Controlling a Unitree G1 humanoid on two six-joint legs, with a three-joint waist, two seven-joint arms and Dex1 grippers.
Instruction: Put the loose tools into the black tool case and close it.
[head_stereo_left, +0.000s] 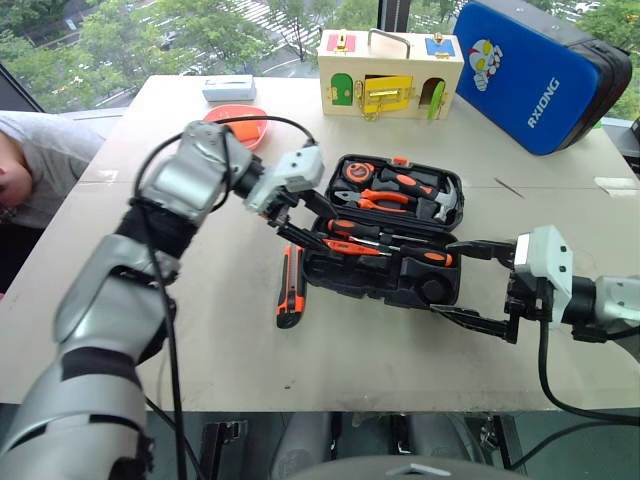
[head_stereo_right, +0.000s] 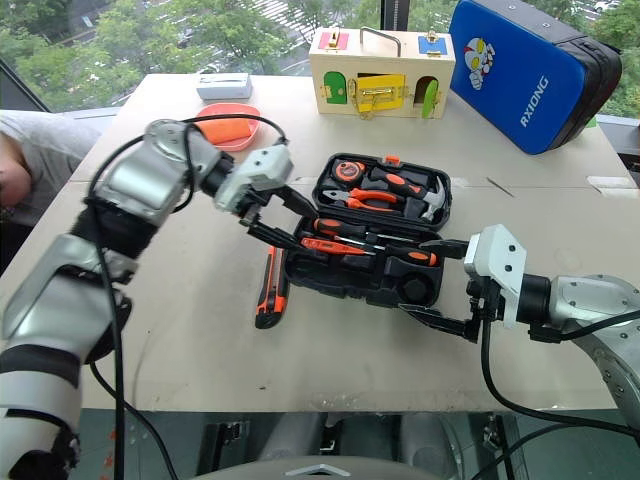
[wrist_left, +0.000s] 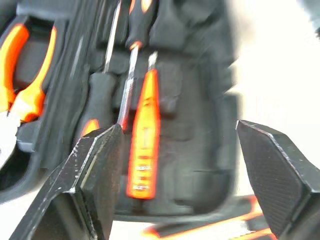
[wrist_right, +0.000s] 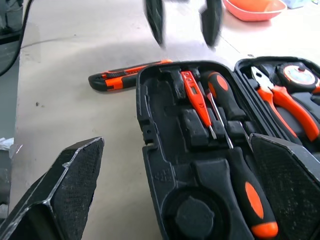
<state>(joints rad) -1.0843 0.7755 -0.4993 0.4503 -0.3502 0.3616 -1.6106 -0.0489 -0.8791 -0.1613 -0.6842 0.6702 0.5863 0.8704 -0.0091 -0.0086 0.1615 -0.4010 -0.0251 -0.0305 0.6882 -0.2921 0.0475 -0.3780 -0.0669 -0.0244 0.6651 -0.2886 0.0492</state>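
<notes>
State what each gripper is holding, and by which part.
Nothing. The left gripper stands open above the tester screwdriver in the tool case; the right gripper is open too.

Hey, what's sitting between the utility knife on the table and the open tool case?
Nothing: in the right wrist view the utility knife lies right beside the black tool case, with no strip of bare table between them.

Soft, even daylight comes from the windows behind the pale beige tabletop (head_stereo_left: 230, 330), which lies bright with only faint shadows. In the left wrist view the open black moulded-plastic tool case (wrist_left: 200, 125) is smeared by motion blur, and the tabletop beside it is blown out to white glare.
</notes>
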